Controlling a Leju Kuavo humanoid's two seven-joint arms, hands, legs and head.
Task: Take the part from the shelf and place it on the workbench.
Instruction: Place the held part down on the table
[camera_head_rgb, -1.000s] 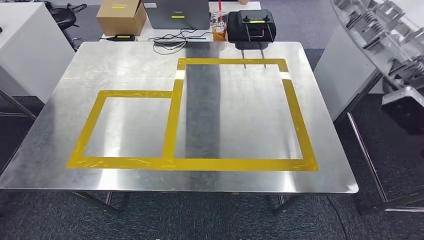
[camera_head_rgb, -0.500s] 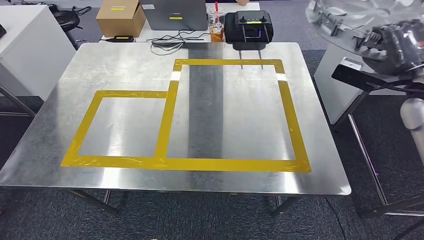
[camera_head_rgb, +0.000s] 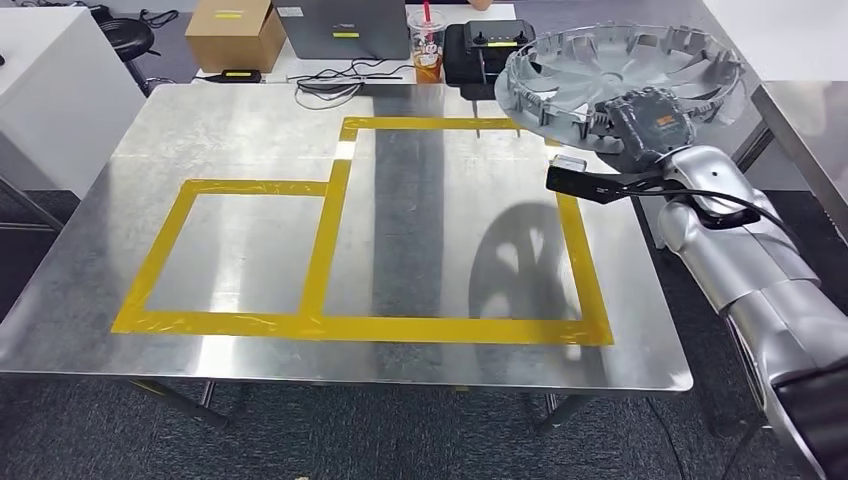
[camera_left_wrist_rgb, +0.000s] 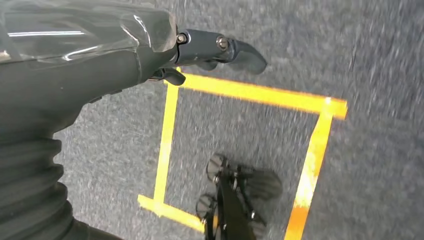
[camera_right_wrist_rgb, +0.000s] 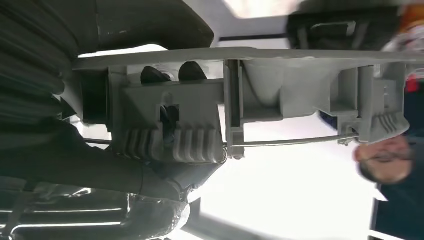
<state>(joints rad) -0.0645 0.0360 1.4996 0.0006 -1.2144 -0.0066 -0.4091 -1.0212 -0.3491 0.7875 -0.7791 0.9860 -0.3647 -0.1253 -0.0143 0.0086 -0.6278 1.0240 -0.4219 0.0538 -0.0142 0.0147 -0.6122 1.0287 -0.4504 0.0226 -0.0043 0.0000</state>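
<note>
- The right hand (camera_head_rgb: 648, 118) grips the part (camera_head_rgb: 620, 72), a grey wheel-cover disc with curved spokes, by the rim nearest the robot; the disc extends away from the hand, toward the far edge of the workbench (camera_head_rgb: 250, 130).
- From the right wrist, the hand (camera_right_wrist_rgb: 125, 145) shows dark fingertips (camera_right_wrist_rgb: 192, 71) hooked over the part's (camera_right_wrist_rgb: 300, 95) edge, with the thumb side clamped under it.
- The part is held roughly level in the air above the workbench's far right corner, clear of the metal top; its shadow (camera_head_rgb: 520, 260) falls on the workbench inside the larger yellow tape rectangle (camera_head_rgb: 585, 270).
- Behind the workbench's far edge stand a cardboard box (camera_head_rgb: 235, 32), a drink cup (camera_head_rgb: 427, 42) and a black controller (camera_head_rgb: 478, 50), the last partly covered by the part.
- The left hand (camera_left_wrist_rgb: 165, 55) hangs over grey carpet marked with yellow tape (camera_left_wrist_rgb: 260, 94), fingers extended and only slightly bent and holding nothing.
</note>
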